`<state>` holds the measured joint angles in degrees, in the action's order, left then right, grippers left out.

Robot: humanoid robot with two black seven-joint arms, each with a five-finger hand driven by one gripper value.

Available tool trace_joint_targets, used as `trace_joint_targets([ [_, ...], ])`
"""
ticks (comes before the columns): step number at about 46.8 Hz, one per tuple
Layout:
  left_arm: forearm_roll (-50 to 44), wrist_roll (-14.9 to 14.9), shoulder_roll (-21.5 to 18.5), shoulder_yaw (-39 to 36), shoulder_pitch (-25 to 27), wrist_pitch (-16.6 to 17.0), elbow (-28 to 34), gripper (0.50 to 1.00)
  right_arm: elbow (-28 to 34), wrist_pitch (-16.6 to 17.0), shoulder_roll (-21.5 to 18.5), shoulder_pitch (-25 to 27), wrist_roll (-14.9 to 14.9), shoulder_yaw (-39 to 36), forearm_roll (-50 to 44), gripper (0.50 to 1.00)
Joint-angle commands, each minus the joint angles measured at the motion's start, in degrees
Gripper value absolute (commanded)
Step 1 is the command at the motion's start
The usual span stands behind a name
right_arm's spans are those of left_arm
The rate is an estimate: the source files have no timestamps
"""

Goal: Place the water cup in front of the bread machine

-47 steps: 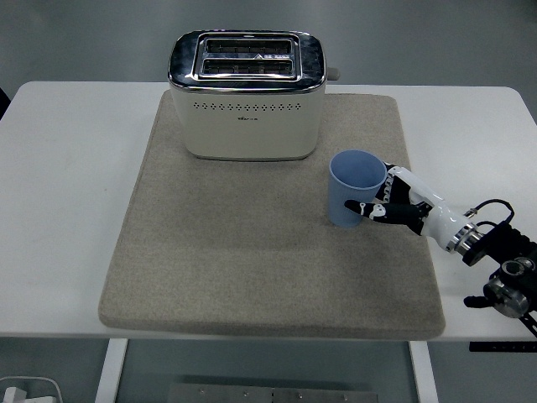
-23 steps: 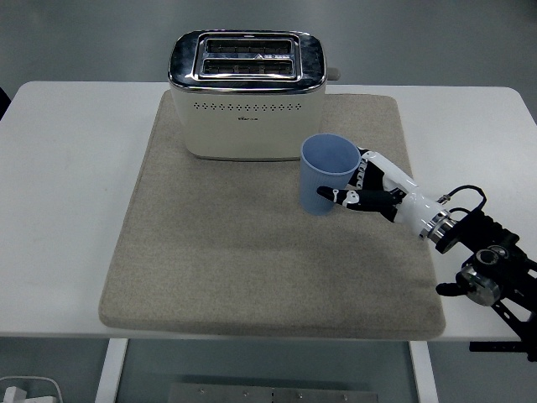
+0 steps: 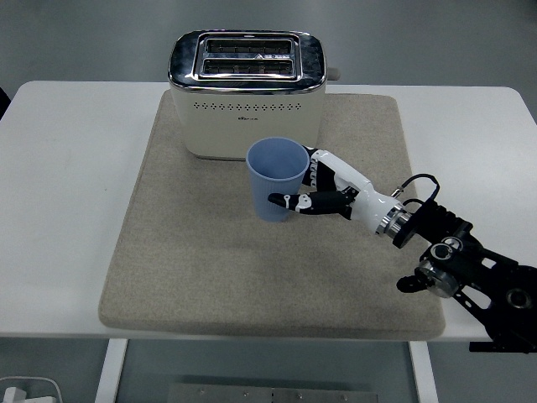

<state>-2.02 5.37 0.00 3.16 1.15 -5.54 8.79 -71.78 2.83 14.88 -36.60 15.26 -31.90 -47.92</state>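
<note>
The right robot hand (image 3: 323, 191) grips the blue water cup (image 3: 277, 178) from its right side, thumb across the near wall and the other fingers (image 3: 317, 170) wrapped round the far side. The cup stands upright, open mouth up, over the grey mat (image 3: 210, 260), just near of the cream bread machine (image 3: 247, 94) and a little right of its middle; whether its base touches the mat or hangs just above it cannot be told. The step in hand is moving the cup to the left, and the final placing is still to come. To do it well, the cup should be kept level, brought slightly left so it sits squarely before the machine's front face, and set down gently with a clear gap from the machine so the rim does not knock it. The fingers should then spread sideways before the hand draws back to the right, so the light cup is not dragged or tipped. The right arm (image 3: 470, 273) comes in from the lower right corner, forearm stretched low across the white bench (image 3: 59, 193), wrist straight, palm facing left. The left arm is not in view.
</note>
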Motion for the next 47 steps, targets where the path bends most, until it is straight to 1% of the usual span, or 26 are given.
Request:
trace_joint_targets([
  [1,-0.01,-0.01,0.0,0.0,-0.01,0.0,0.0,1.0,1.2,-0.28,-1.6,-1.36,-0.06,1.31,0.1,0.552],
  [6,-0.01,-0.01,0.0,0.0,-0.01,0.0,0.0,1.0,3.48,-1.07,-4.5,-3.12,-0.06,2.71,0.1,0.554],
  [18,-0.01,-0.01,0.0,0.0,-0.01,0.0,0.0,1.0,8.14,-1.16,-10.31,-4.62,-0.76,4.38,0.02,0.56],
  [21,-0.01,-0.01,0.0,0.0,-0.01,0.0,0.0,1.0,8.93,-1.69,-11.36,-5.14,-0.85,4.47,-0.07,0.56],
  [30,-0.01,-0.01,0.0,0.0,-0.01,0.0,0.0,1.0,10.95,-3.01,-13.3,-6.73,-0.85,5.97,0.02,0.562],
  [33,-0.01,-0.01,0.0,0.0,-0.01,0.0,0.0,1.0,11.31,-3.18,-13.39,-6.73,-0.85,5.97,0.02,0.564],
  [40,-0.01,-0.01,0.0,0.0,-0.01,0.0,0.0,1.0,12.36,-4.76,-13.39,-6.38,-0.76,6.23,0.02,0.584],
  [47,-0.01,-0.01,0.0,0.0,-0.01,0.0,0.0,1.0,12.36,-5.03,-13.91,-5.94,-0.58,6.23,0.02,0.601],
])
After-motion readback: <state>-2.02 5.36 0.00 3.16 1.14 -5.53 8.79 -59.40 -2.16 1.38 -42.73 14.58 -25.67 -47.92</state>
